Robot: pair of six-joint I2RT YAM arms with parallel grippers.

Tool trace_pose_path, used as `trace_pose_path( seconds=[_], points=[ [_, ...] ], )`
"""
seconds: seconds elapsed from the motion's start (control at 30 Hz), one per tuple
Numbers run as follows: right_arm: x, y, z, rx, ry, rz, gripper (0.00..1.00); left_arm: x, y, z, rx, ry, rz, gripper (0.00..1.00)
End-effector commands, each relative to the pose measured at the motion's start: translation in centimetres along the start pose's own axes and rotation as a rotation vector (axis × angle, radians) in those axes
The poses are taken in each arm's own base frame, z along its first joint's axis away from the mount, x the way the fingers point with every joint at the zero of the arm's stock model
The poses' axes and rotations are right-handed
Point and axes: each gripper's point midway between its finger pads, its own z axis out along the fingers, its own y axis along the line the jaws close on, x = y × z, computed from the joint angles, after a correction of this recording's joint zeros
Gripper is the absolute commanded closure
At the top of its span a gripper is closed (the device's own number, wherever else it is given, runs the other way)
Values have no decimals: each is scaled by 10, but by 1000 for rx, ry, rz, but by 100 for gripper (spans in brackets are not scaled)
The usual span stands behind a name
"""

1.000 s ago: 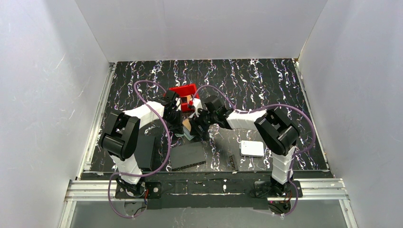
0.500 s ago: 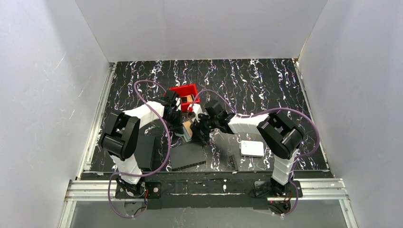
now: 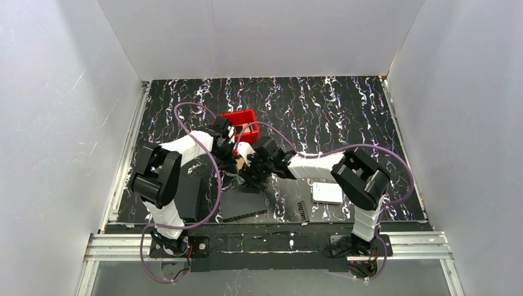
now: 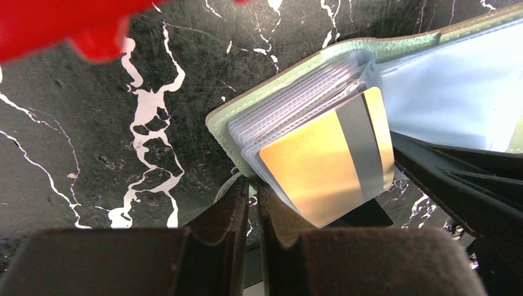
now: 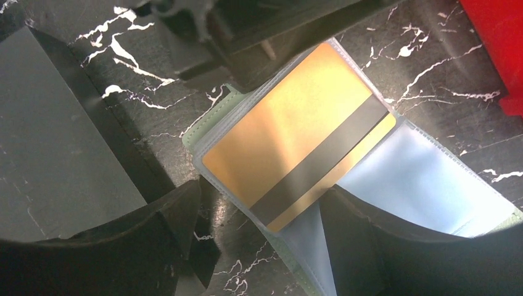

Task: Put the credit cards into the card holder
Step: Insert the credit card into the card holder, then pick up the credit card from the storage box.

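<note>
The grey-green card holder [image 4: 279,73] lies open on the black marbled table, its translucent pockets fanned out. One orange-gold credit card [image 4: 314,166] with a dark stripe sits partly inside a pocket, one end sticking out. My left gripper [image 4: 253,191] is shut on the holder's near cover edge. My right gripper [image 5: 262,203] is open, its jaws standing either side of the card's [image 5: 290,142] protruding corner; one finger [image 5: 370,240] rests on the pale blue pocket [image 5: 425,185]. In the top view both grippers meet over the holder [image 3: 238,165].
The red bin [image 3: 242,118] stands just behind the grippers. Two flat black rectangles [image 3: 243,202] [image 3: 191,197] lie near the table's front, one close to my right gripper. A white rounded box [image 3: 327,192] sits at front right.
My right arm has moved only slightly, turning its gripper a little over the holder beside the left one. The left arm has stayed put.
</note>
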Motion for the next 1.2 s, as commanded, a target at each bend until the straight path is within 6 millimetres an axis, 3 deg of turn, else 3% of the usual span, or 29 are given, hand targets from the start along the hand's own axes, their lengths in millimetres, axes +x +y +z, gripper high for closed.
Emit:
trace_pose_path(
  seconds=[0.0, 0.17, 0.3, 0.37, 0.43, 0.5, 0.53, 0.57, 0.63, 0.7, 0.83, 1.03, 1.17],
  points=[
    [-26, 27, -1, -145, -137, 148, 21, -30, -47, -19, 166, -113, 66, 89],
    [-22, -1, -44, -109, -196, 335, 8, -17, -36, -51, 124, -126, 84, 78],
    [-43, -1, -65, -157, -301, 469, 4, -16, -28, -80, 148, -151, 57, 69],
    [-59, -3, -74, -161, -371, 577, 3, -25, -28, -99, 182, -186, 41, 65],
    [-61, -22, -76, -72, -394, 704, 2, -38, -29, -119, 195, -231, 32, 56],
    [-58, -50, -75, 49, -343, 809, 3, -58, -20, -133, 144, -291, 11, 42],
    [-38, -64, -71, 147, -243, 875, 3, -68, -11, -136, 84, -319, -15, 36],
    [-34, -76, -71, 192, -198, 902, 3, -80, -2, -138, 17, -343, -37, 33],
    [-30, -94, -74, 266, -146, 938, 4, -102, 7, -137, -59, -360, -66, 27],
    [-38, -108, -78, 311, -181, 936, 4, -126, 14, -128, -133, -347, -94, 22],
    [-55, -132, -79, 378, -162, 906, 4, -153, 31, -110, -257, -301, -87, 21],
    [-70, -169, -59, 446, -94, 807, 9, -167, 43, -81, -320, -221, -55, 21],
    [-72, -179, -37, 433, -70, 790, 11, -168, 44, -70, -318, -201, -39, 20]
  ],
)
